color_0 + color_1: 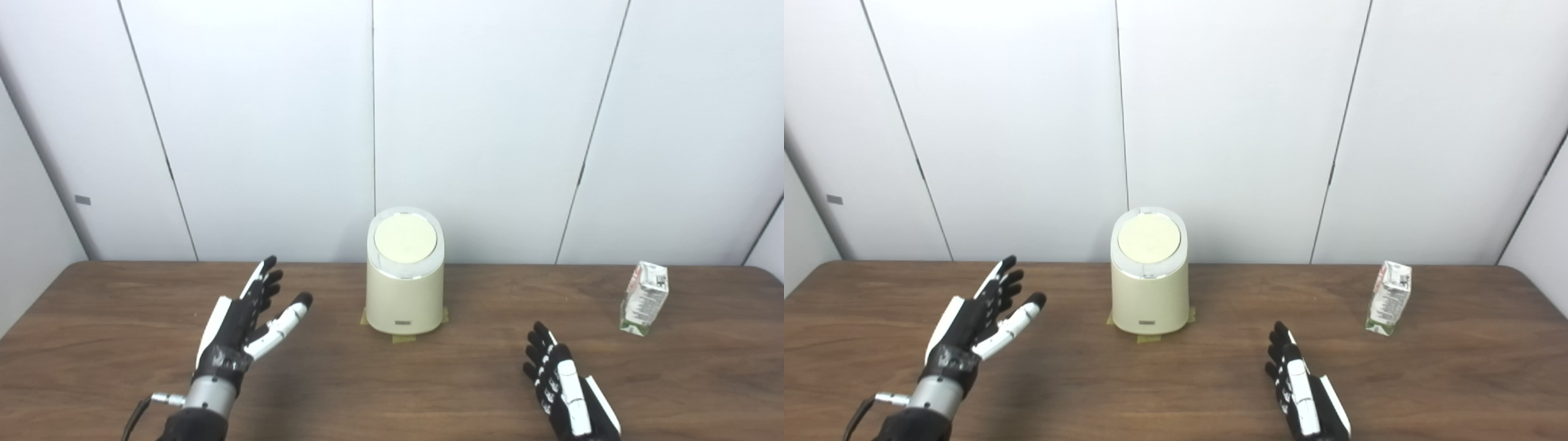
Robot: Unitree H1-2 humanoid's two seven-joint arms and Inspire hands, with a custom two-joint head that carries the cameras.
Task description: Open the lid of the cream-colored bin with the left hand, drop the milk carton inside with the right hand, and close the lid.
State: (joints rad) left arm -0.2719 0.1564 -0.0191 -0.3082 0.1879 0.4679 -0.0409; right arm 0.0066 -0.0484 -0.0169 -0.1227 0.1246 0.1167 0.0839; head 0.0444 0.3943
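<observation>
The cream-colored bin (404, 288) stands upright at the middle back of the wooden table (392, 392), its round lid (405, 237) shut. The white and green milk carton (644, 298) stands at the far right, a little tilted; it also shows in the right eye view (1389, 297). My left hand (248, 321) is open, raised above the table to the left of the bin, fingers spread and pointing up and forward. My right hand (566, 383) is open and empty, low near the front edge, to the right of the bin and left of the carton.
Strips of tape (409, 337) mark the bin's foot on the table. White wall panels (490, 122) stand close behind the table's back edge.
</observation>
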